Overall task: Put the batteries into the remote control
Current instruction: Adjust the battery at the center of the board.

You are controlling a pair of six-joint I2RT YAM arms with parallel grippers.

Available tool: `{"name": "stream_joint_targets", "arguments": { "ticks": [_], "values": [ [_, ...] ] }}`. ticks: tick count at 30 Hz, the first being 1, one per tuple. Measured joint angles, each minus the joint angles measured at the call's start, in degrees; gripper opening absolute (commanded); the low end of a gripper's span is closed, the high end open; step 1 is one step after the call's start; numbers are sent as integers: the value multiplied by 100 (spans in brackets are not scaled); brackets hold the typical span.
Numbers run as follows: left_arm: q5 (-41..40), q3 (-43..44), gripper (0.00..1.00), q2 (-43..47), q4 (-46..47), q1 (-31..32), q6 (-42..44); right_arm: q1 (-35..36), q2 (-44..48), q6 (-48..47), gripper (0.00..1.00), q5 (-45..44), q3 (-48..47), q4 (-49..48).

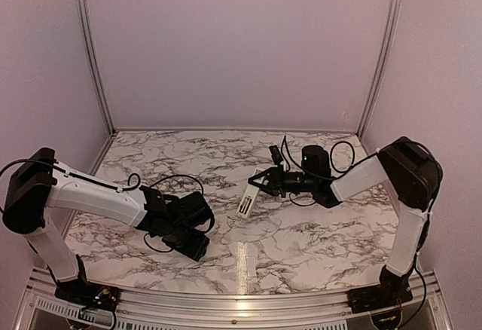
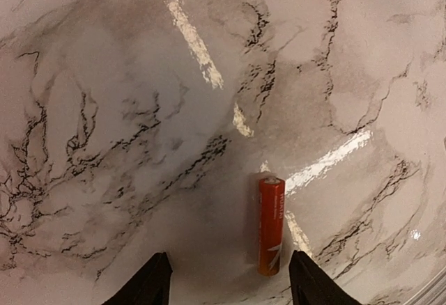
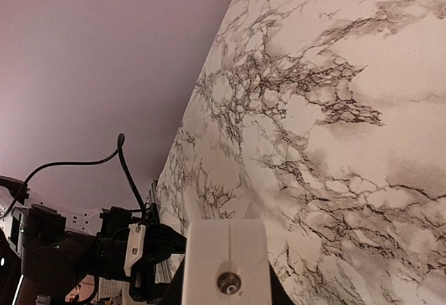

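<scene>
One orange battery (image 2: 272, 225) lies on the marble table, between my left gripper's (image 2: 230, 287) open fingers and closer to the right fingertip (image 2: 310, 284). In the top view the left gripper (image 1: 197, 249) points down at the table's near left and hides that battery. I see no second battery. My right gripper (image 1: 261, 184) is shut on the white remote control (image 1: 245, 203) and holds it tilted above the table's middle. In the right wrist view the remote's white end (image 3: 226, 256) with a small metal contact fills the space between the jaws and partly hides the right gripper's (image 3: 226, 294) fingers.
The marble table (image 1: 316, 232) is boxed in by plain pink walls with metal corner posts (image 1: 380, 51). A metal rail (image 1: 241, 300) runs along the near edge. Black cables (image 1: 162, 183) trail from both wrists. The left arm (image 3: 70, 256) shows in the right wrist view.
</scene>
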State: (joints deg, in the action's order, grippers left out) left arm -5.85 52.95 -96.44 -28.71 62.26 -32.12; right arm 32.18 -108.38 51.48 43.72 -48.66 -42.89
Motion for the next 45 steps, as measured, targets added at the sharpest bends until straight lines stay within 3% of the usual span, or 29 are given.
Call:
{"name": "stream_joint_targets", "arguments": {
  "ticks": [30,45],
  "values": [
    [-1121,-9,58,-33,-310,-380,350,142,-273,101,0,-33,-179,-208],
    [-1154,85,57,-153,-170,-544,573,111,-273,101,0,-31,-162,-236]
  ]
}}
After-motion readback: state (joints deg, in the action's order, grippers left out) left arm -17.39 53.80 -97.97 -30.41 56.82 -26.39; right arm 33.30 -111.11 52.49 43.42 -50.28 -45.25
